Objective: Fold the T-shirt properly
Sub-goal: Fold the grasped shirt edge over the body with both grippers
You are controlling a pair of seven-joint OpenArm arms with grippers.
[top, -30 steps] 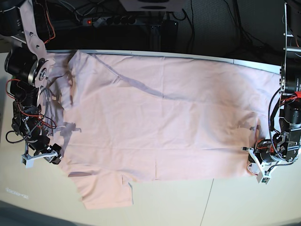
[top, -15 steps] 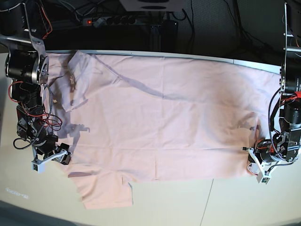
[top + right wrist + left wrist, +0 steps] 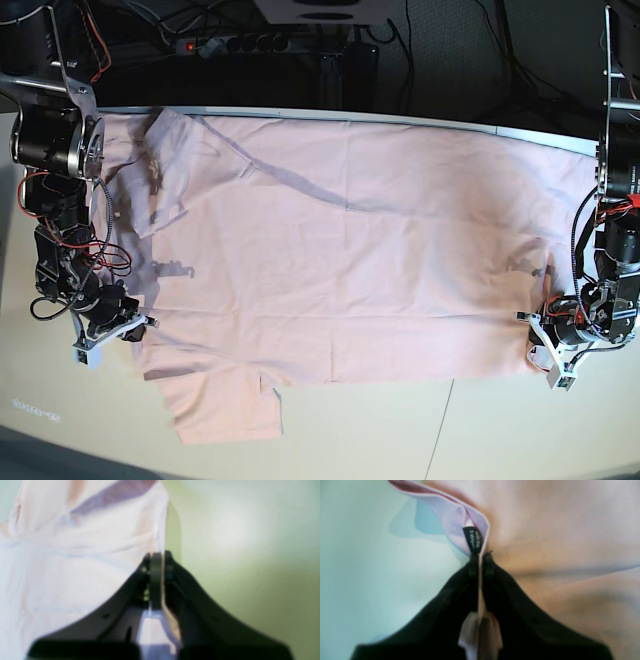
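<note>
**Both hands now gripping the shirt's edges**

Now that my right hand (image 3: pixel 128 332) has moved in from the bare table to the shirt's edge and closed, both ends of the T-shirt (image 3: pixel 340 260) are pinched. A second ago that hand stood open just off the cloth, higher up; its wrist view now shows the jaws shut on a thin pale fold of fabric, with bare table beyond. My left hand (image 3: pixel 540 340) has not moved: its jaws are clamped on a hem fold next to a small black label (image 3: pixel 473 540), at the opposite edge.

I judge this to mean the grasping step is done and a lift or fold across can begin, though I cannot tell how much cloth the right hand has caught.

The T-shirt lies spread flat, plain side up, across the table (image 3: pixel 470 430), reaching from one arm to the other. Its far edge runs along the table's back rim. One sleeve (image 3: pixel 225 400) juts out toward the near side, below the right hand.

Around it: a dark strip behind the table holds a power strip (image 3: pixel 235 43) with a red light and loose cables (image 3: pixel 440 50). A long crease runs diagonally from the far edge on the right arm's side toward the middle. Both arms stand close to the cloth, so loose red wiring on the right arm (image 3: pixel 55 170) could snag a lifted edge
</note>
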